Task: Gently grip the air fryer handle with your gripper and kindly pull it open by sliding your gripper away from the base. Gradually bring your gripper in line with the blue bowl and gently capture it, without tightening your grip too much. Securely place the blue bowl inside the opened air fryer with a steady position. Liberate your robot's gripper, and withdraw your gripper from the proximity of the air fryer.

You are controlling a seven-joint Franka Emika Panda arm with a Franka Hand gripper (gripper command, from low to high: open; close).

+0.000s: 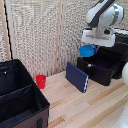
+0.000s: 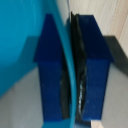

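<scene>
Hanging above the open drawer of the air fryer (image 1: pixel 107 64), the blue bowl (image 1: pixel 87 50) is held by the gripper (image 1: pixel 92 48). In the wrist view its rim (image 2: pixel 70 75) is clamped between the blue-tipped fingers (image 2: pixel 50 70). The red cup (image 1: pixel 41 81) is seen well apart from the air fryer.

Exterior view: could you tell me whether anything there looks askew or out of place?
One thing stands out: the dark blue slab is propped on edge at a tilt on the table, not lying flat. Otherwise all looks in order: the end effector holds the blue bowl above the air fryer, whose drawer is open.
</scene>
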